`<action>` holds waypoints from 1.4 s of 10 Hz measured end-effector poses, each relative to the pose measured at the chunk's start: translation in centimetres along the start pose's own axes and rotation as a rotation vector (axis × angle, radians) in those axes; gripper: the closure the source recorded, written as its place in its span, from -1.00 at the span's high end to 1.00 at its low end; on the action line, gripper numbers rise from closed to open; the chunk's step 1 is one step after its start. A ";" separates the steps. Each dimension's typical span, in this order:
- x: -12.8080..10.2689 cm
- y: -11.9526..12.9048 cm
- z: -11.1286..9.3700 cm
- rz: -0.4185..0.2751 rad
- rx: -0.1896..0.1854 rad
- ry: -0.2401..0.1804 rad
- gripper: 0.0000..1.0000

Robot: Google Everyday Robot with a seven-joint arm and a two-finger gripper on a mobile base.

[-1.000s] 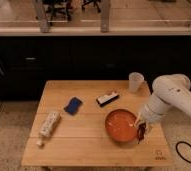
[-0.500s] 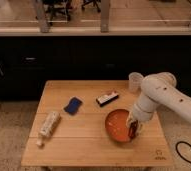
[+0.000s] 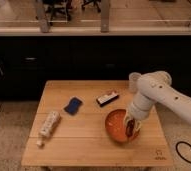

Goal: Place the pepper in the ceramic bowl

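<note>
The orange-red ceramic bowl (image 3: pixel 118 127) stands on the wooden table (image 3: pixel 84 145), right of its middle. My white arm comes in from the right and bends down over it. My gripper (image 3: pixel 131 128) points down into the right part of the bowl. It is shut on the small dark red pepper (image 3: pixel 130 130), which hangs just above the bowl's inside. The gripper hides the bowl's right rim.
A small translucent white cup (image 3: pixel 134 80) stands at the table's back right, behind my arm. A black and white object (image 3: pixel 107 98) and a blue object (image 3: pixel 73 105) lie mid-table. A white bottle (image 3: pixel 48 127) lies at the left. A black cable (image 3: pixel 185 152) runs over the floor at the right.
My gripper has moved left with the pepper, from the bowl's right edge to over the bowl's inside. The arm has swung in above the table. The other things have not moved.
</note>
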 end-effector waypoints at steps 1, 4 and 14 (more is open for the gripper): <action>-0.1 -0.2 0.1 -0.002 0.000 -0.003 -1.00; -0.6 -1.2 0.7 -0.017 -0.008 -0.010 -1.00; -0.7 -4.6 4.7 -0.028 -0.042 -0.037 -1.00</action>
